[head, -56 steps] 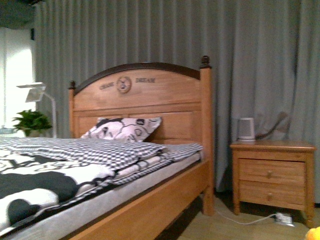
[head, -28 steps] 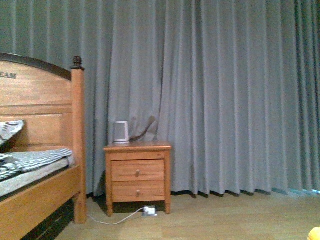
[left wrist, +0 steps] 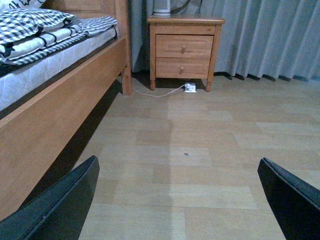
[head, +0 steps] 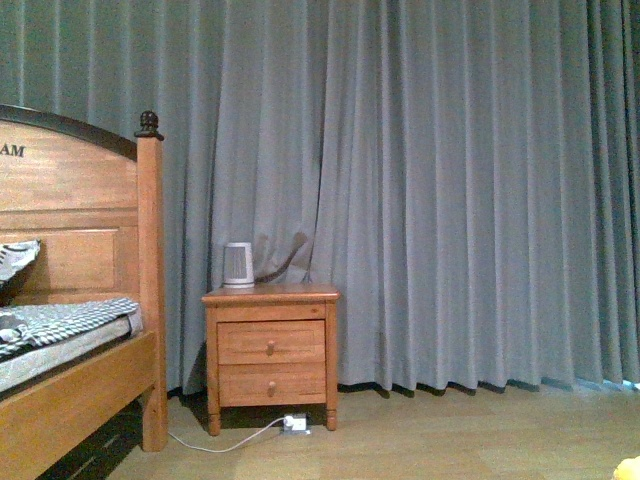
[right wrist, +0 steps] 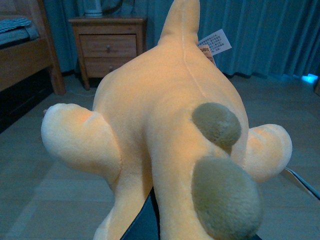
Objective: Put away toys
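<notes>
The orange-yellow plush animal (right wrist: 165,115) fills the right wrist view, with two grey-brown patches and a white tag near its pointed top. My right gripper (right wrist: 150,225) is shut on the plush animal from below; only a dark finger (right wrist: 142,227) shows under it. In the front view just a yellow edge of the plush animal (head: 630,468) peeks in at the bottom right corner. Over the wooden floor (left wrist: 190,150), my left gripper (left wrist: 175,200) hangs open, its black fingers (left wrist: 60,205) wide apart with nothing between them.
A wooden bed (head: 80,390) with checked bedding stands at the left. Beside it is a two-drawer nightstand (head: 270,350) with a white box-like device on top. A power strip and cable (head: 294,423) lie on the floor under it. Grey curtains (head: 450,190) cover the back wall.
The front view has swung to the right: the bed slid off to the left edge and the nightstand went from the right side to left of centre. The plush edge stays in the bottom right corner.
</notes>
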